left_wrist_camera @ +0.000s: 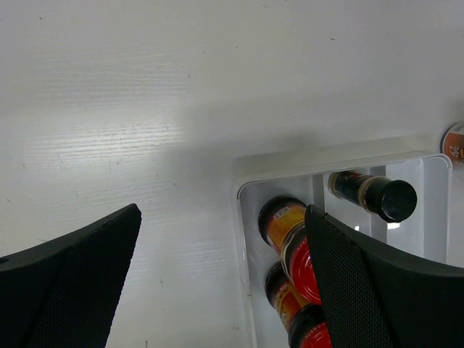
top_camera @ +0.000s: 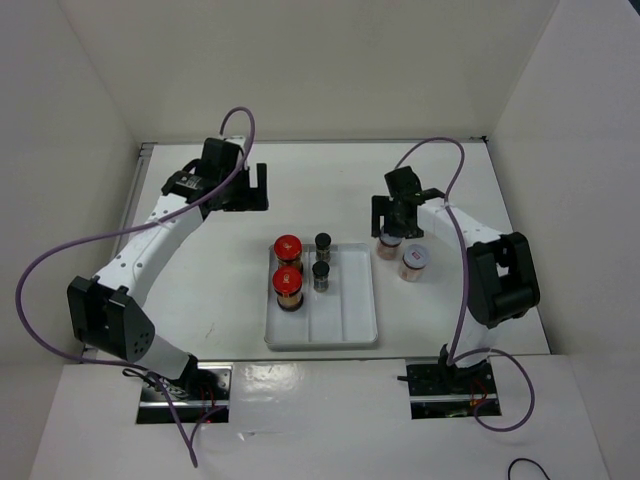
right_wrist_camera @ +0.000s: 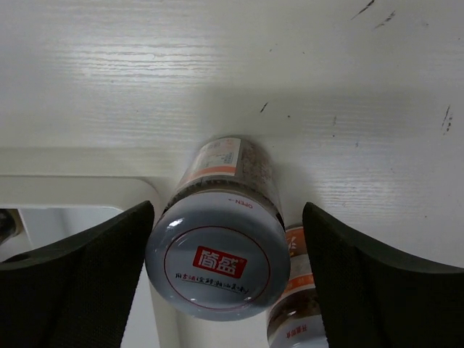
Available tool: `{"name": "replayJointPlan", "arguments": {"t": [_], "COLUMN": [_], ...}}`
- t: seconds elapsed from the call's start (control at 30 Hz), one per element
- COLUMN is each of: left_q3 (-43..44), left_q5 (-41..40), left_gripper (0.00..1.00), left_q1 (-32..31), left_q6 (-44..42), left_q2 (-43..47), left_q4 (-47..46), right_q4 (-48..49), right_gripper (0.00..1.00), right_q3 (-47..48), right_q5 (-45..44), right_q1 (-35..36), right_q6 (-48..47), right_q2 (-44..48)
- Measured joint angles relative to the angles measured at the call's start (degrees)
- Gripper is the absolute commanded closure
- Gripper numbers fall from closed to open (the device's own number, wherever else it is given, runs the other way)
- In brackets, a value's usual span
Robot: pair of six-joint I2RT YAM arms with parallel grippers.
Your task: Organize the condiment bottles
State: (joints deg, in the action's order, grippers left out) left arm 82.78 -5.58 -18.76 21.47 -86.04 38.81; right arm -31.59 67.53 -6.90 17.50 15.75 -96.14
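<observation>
Two red-capped jars point(top_camera: 287, 247) point(top_camera: 288, 282) stand in the left section of the white tray point(top_camera: 345, 320). Two dark black-capped jars point(top_camera: 323, 242) point(top_camera: 321, 273) stand in its middle section. Two pinkish pale-lidded jars are on the table right of the tray, one point(top_camera: 388, 248) by the tray's far right corner and one point(top_camera: 414, 262) beside it. My right gripper point(top_camera: 393, 226) is open and straddles the farther jar point(right_wrist_camera: 217, 264); the other jar point(right_wrist_camera: 297, 312) shows in front and to the right of it. My left gripper point(top_camera: 258, 188) is open and empty above bare table, far-left of the tray, with the red-capped jars point(left_wrist_camera: 286, 225) beside its right finger.
The tray's right section holds nothing. White walls enclose the table on the left, back and right. In the left wrist view the tray corner point(left_wrist_camera: 246, 181), a dark jar point(left_wrist_camera: 373, 194) and a pinkish jar's edge point(left_wrist_camera: 455, 143) show.
</observation>
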Motion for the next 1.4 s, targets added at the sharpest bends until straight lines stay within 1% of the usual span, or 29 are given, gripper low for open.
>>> {"name": "replayJointPlan", "arguments": {"t": [0.03,0.1,0.13,0.2,0.23,0.33,0.37,0.47,0.53,0.63,0.77,0.97,1.2,1.4], "left_q3": [-0.1,-0.1,-0.3,-0.5,-0.6,-0.7,-0.7,-0.7,-0.9,-2.0,-3.7,-4.5,-5.6,-6.9], "left_q5": [0.0,0.0,0.0,0.1,0.3,0.5,0.6,0.6,0.6,0.6,0.9,0.9,0.8,0.8], "left_gripper": [0.00,0.00,0.00,0.00,0.00,0.00,0.00,0.00,0.00,0.00,0.00,0.00,0.00,0.00], "left_q1": [0.0,0.0,0.1,0.2,0.3,0.5,0.5,0.6,0.6,0.6,1.0,1.5,3.0,4.0], "left_q6": [0.0,0.0,0.0,0.0,0.0,0.0,0.0,0.0,0.0,0.0,0.0,0.0,-0.1,-0.1], "left_q2": [0.1,0.1,0.2,0.3,0.3,0.3,0.3,0.3,0.3,0.4,0.4,1.3,3.5,3.5], "left_q4": [0.0,-0.1,-0.3,-0.3,-0.3,-0.4,-0.4,-0.4,-0.6,-0.9,-0.9,-0.9,-1.0,-1.2], "right_q4": [0.0,-0.3,-0.4,-0.5,-0.6,-0.7,-0.9,-1.6,-2.6,-4.0,-6.1,-7.8,-10.1,-11.4], "right_gripper": [0.18,0.24,0.28,0.35,0.45,0.55,0.62,0.71,0.75,0.76,0.80,0.80,0.80,0.80], "right_q3": [0.0,0.0,0.0,0.0,0.0,0.0,0.1,0.4,0.7,1.3,3.5,7.9,9.0,8.8], "right_q5": [-0.1,-0.5,-0.7,-0.9,-1.1,-1.4,-1.5,-1.8,-2.2,-2.6,-2.3,-1.9,-1.8,-1.2], "right_q1": [0.2,0.4,0.5,0.5,0.6,0.6,0.6,0.6,0.6,0.6,0.6,1.3,6.2,10.6], "right_q6": [0.2,0.5,0.7,0.9,1.0,1.2,1.3,1.4,1.6,1.8,1.8,2.0,2.7,4.0], "right_q2": [-0.4,-1.1,-1.4,-1.6,-1.6,-1.6,-1.6,-1.6,-1.7,-1.6,-1.3,1.6,5.3,5.6]}}
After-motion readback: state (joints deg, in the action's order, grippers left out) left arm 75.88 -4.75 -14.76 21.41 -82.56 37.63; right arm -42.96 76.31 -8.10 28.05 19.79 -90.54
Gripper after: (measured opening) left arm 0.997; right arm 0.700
